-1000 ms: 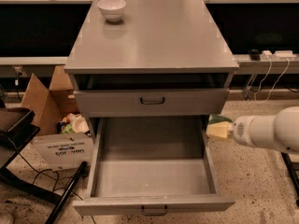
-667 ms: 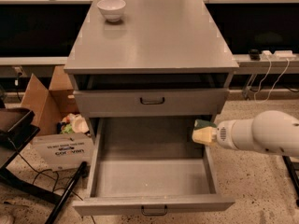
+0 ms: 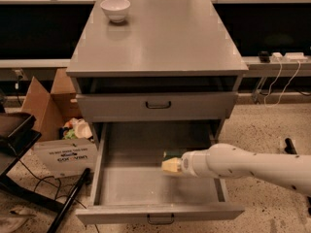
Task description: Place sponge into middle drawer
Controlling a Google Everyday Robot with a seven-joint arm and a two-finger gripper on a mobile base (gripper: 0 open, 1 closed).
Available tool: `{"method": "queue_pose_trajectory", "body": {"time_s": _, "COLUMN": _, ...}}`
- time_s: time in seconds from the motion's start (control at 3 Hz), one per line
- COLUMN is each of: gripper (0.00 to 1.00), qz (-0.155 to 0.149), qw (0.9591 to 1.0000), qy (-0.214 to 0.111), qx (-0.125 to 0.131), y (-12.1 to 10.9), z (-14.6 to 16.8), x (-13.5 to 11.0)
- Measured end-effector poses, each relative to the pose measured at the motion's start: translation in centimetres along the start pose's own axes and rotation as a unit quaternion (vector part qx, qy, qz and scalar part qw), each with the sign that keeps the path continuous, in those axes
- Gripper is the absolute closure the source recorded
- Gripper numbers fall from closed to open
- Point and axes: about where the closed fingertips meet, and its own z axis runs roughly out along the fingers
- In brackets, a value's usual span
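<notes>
The sponge (image 3: 170,164), dark green on top and pale yellow below, is held at the tip of my gripper (image 3: 179,164). My white arm reaches in from the right. The gripper holds the sponge over the inside of the open middle drawer (image 3: 141,187), right of its centre and a little above the flat grey floor. The drawer is pulled out wide, with its dark loop handle (image 3: 160,220) on the front edge.
The drawer above (image 3: 158,106) is closed and shows only its front. A white bowl (image 3: 115,8) stands at the cabinet top's (image 3: 160,38) back left. A cardboard box (image 3: 46,108), a white box (image 3: 65,157) and a black stand (image 3: 14,135) are on the left. Cables (image 3: 282,81) hang at the right.
My arm has moved left with the sponge, from beside the drawer's right side to over its inside.
</notes>
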Motion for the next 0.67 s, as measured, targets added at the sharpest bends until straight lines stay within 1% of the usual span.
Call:
{"method": "queue_pose_trajectory", "body": {"time_s": 0.33, "gripper": 1.0, "qz": 0.001, "qw": 0.9993, "qy": 0.008, "qx": -0.037, "y": 1.8, "z": 6.1, "x": 2.3}}
{"method": "queue_pose_trajectory", "body": {"time_s": 0.67, "gripper": 1.0, "qz": 0.008, "qw": 0.998, "qy": 0.016, "qx": -0.061, "y": 3.6, "z": 11.1, "x": 3.9}}
